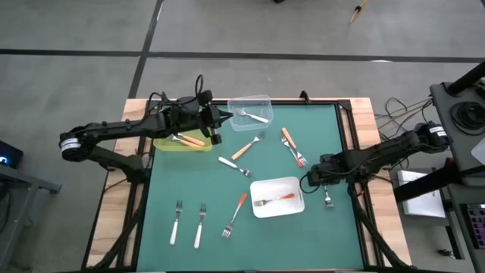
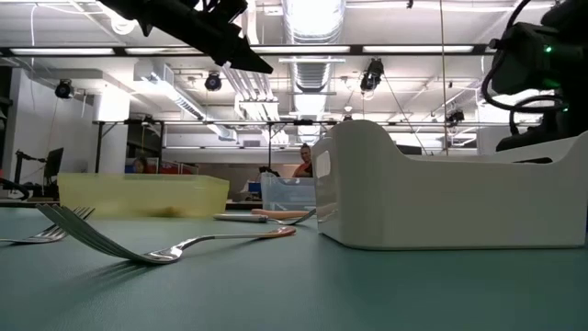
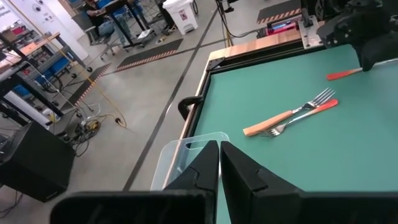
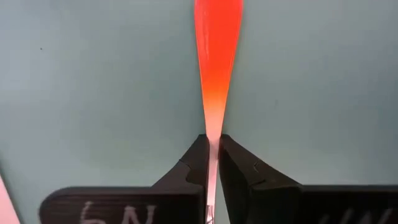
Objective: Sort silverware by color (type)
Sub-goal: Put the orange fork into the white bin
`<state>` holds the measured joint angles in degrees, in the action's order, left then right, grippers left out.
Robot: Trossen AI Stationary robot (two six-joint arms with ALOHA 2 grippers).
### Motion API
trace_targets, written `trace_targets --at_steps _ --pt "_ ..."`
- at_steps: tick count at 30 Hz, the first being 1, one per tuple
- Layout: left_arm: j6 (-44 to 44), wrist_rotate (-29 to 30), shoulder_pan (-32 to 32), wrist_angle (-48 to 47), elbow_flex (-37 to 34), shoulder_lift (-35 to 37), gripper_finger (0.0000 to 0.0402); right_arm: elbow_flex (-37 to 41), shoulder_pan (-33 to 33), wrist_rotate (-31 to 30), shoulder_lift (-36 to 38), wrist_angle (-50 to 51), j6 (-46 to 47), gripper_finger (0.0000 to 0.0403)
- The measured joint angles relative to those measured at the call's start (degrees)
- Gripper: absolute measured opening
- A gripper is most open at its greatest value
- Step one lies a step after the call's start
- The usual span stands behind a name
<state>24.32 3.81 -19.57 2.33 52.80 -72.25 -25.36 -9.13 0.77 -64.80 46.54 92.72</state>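
The right gripper (image 4: 212, 152) is down low on the green table (image 1: 303, 235), just beside the white tray (image 1: 292, 203), near the table's right edge. Its two fingers are pressed together on a fork with a red-orange handle (image 4: 216, 56). They pinch it at the thin neck, and the fork lies flat on the table.

The left gripper (image 1: 214, 129) hangs up in the air between the yellow tray (image 1: 163, 144) and the clear tray (image 1: 261, 101). Its fingers are closed tight and hold nothing.

More forks lie around. One red-orange fork (image 1: 274, 199) is in the white tray. One white fork (image 1: 254, 116) is in the clear tray. Two tan forks are in the yellow tray. Two white forks (image 1: 188, 221) lie side by side near the front of the table.
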Motion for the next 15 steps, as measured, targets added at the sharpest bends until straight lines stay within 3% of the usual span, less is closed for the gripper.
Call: trace_targets --at_steps 3,15 --pt "-0.59 -0.01 0.0 0.07 0.0 0.0 0.0 -2.79 0.0 -2.32 0.64 3.46 -1.13 0.0014" --pt "-1.31 -0.04 0.0 0.76 -0.02 0.0 0.0 -18.78 1.58 -28.74 4.05 17.1 -6.9 0.0013"
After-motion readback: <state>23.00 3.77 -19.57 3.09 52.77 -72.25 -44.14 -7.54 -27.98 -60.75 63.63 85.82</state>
